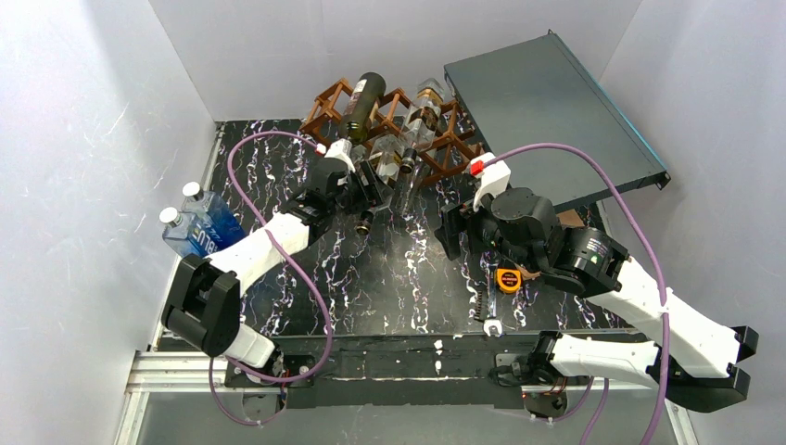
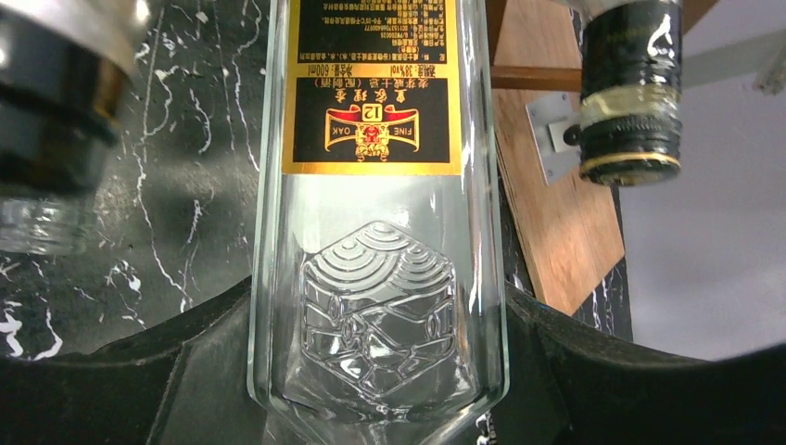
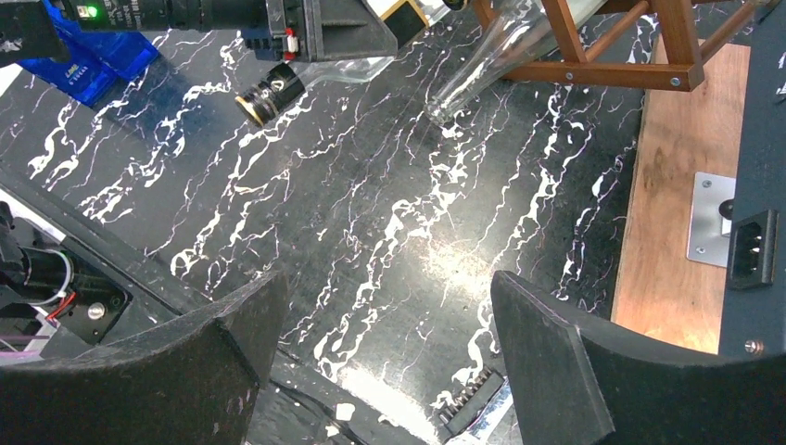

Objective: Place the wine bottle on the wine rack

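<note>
Left wrist view: the left end effector (image 2: 378, 371) is clamped on the shoulder of a clear, flat-sided glass wine bottle (image 2: 375, 232). Its black-and-gold label reads "FINE OAK 12", and its base points toward the reddish-brown wooden lattice wine rack (image 3: 602, 72). The rack's openings hold a dark green bottle (image 1: 361, 100) and clear bottles (image 1: 426, 109). The right end effector (image 3: 389, 306) gapes empty above the black marbled tabletop (image 3: 371, 204).

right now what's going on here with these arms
The left gripper is shut on a clear wine bottle with a black and gold label, holding it over the table just in front of the wine rack, cap toward the arms. The right gripper hangs open and empty over the table.
</note>
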Available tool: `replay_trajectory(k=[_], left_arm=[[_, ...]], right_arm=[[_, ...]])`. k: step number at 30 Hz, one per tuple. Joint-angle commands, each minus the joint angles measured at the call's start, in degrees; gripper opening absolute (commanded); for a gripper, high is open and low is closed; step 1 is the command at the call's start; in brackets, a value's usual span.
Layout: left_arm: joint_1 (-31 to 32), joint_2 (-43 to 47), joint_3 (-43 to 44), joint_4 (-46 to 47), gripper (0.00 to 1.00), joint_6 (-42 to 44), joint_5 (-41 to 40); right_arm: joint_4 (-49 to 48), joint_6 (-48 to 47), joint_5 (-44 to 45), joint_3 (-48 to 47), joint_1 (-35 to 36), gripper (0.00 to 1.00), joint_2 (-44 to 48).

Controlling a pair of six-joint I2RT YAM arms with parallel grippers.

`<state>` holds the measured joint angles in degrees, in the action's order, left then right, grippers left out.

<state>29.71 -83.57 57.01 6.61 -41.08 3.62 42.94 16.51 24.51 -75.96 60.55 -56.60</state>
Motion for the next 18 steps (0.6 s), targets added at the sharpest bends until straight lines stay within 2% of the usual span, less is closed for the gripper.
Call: replay_trajectory(k=[1,4,18], left_arm=[[-0.53,1.24,4.31,9.25,0.0,0.45,-2.83],[-0.51,1.82,3.27,9.57,0.0,-0.23,-5.42],[-0.54,-2.9,8.83,11.68,0.0,2.23,-5.11]], right_arm=[[-0.93,-0.43,1.57,-1.57,0.23,0.9,0.93],[-0.93,-0.56,1.76,-1.5,0.19,0.9,0.96],[-1.06,-0.87,1.74,-1.64,0.18,0.91,0.78]])
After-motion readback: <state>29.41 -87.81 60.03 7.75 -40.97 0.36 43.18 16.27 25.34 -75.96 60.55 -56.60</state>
